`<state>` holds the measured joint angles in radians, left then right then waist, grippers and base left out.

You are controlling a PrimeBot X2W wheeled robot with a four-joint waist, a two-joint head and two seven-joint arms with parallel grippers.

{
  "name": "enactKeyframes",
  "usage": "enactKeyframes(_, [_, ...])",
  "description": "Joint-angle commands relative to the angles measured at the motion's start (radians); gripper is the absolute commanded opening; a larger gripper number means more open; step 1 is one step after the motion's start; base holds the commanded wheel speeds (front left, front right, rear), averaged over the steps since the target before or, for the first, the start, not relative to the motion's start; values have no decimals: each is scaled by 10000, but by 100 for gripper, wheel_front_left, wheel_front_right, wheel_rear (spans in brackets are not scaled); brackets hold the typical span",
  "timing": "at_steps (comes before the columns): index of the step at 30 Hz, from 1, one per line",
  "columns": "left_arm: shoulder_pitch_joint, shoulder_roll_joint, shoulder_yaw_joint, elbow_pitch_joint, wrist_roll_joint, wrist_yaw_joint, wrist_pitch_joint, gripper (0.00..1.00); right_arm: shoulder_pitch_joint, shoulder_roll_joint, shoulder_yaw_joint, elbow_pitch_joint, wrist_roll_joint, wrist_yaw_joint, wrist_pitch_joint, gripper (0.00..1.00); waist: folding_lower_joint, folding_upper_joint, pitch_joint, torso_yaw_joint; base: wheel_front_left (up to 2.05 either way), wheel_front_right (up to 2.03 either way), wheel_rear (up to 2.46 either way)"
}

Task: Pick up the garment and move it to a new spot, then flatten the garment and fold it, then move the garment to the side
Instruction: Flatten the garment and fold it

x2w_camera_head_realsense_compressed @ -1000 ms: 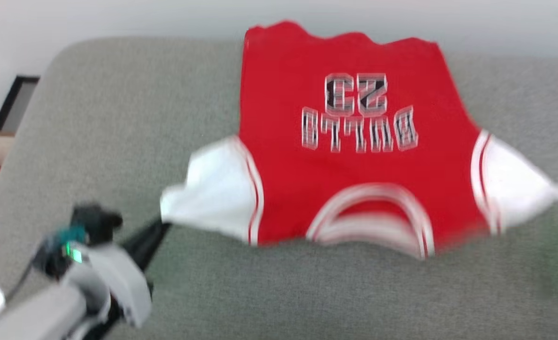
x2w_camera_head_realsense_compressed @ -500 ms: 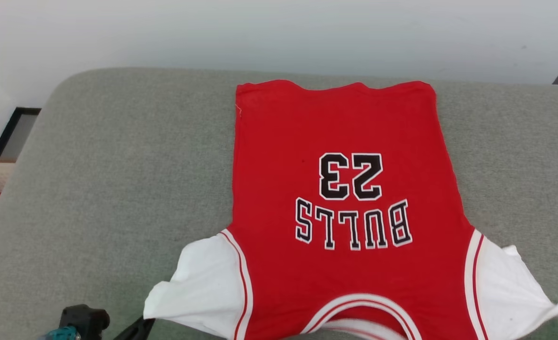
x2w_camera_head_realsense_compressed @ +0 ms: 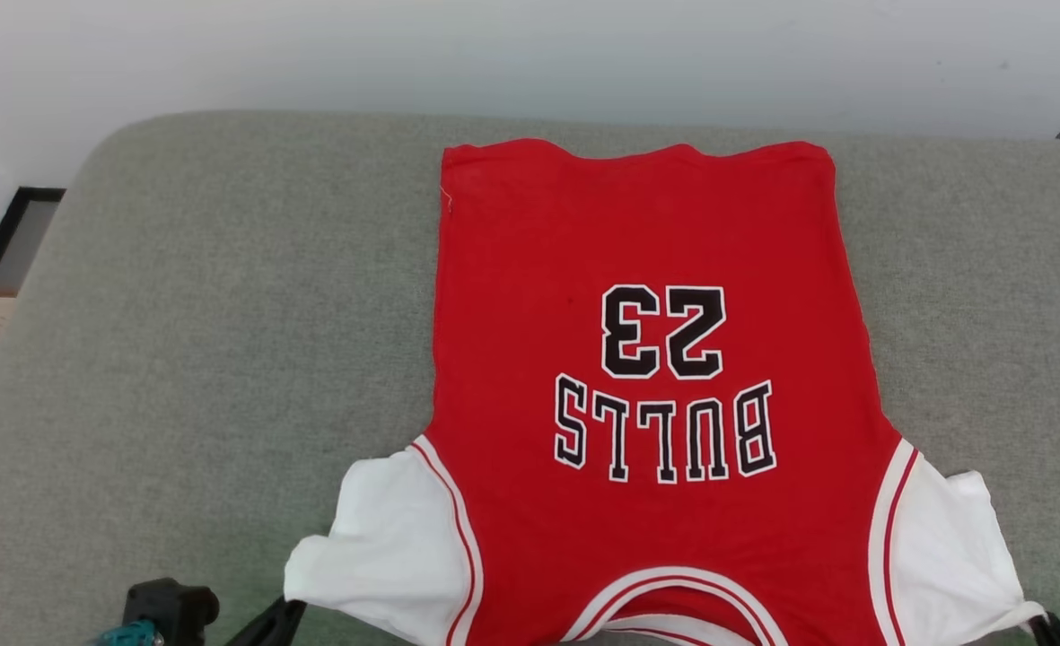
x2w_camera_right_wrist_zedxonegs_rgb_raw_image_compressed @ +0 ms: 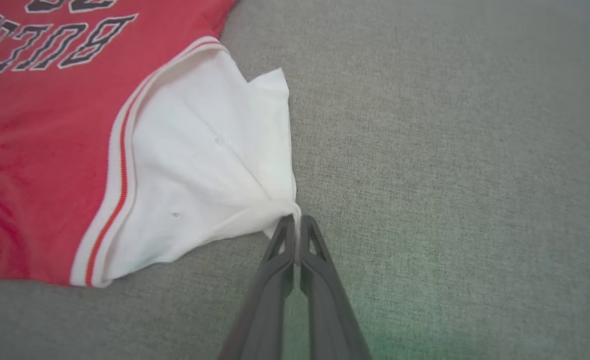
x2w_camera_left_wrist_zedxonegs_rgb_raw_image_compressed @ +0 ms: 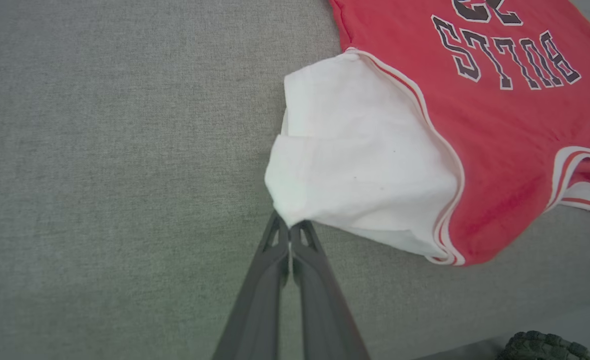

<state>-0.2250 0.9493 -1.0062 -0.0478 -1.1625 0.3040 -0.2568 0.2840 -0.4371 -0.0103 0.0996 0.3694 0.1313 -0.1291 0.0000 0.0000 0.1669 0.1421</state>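
Jaws tight on garment sleeve tips

A wide stretch of bare grey cushion is seen at 9 o'clock of the spread garment, with a narrower strip shown at 3 o'clock. Passage at 12 o'clock is closed off by the white wall behind the cushion's far edge.
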Motion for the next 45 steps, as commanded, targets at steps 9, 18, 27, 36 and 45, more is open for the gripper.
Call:
enactKeyframes(9, [-291, -312, 70, 140, 200, -133, -42, 0, -890, -131, 401, 340, 609, -10, 2047, 44, 0, 0, 253, -35, 0, 0, 0])
enactKeyframes(18, [-382, -472, 62, 96, 262, -160, -38, 0, -1005, -780, 445, -930, 1775, -8, 3649, 100, 0, 0, 286, 7, 0, 0, 0])
enactKeyframes(27, [-644, -817, -9, 79, 521, -252, 10, 0, -2808, -1105, -535, -2813, 2025, -10, 5143, 100, 0, 0, 515, 390, 0, 0, 0])
enactKeyframes(36, [-1920, -1872, -355, 626, 1095, -1111, 411, 0, -7299, -1494, 120, -69, 1740, -8, 5935, 100, 0, 0, 1350, 1831, 0, 0, 0])
enactKeyframes(45, [-2963, -3025, -672, 1656, 1491, -2056, 446, 0, -10763, -1781, 945, 3690, 1287, -8, 6621, 100, 0, 0, 2140, 3079, 0, 0, 0])
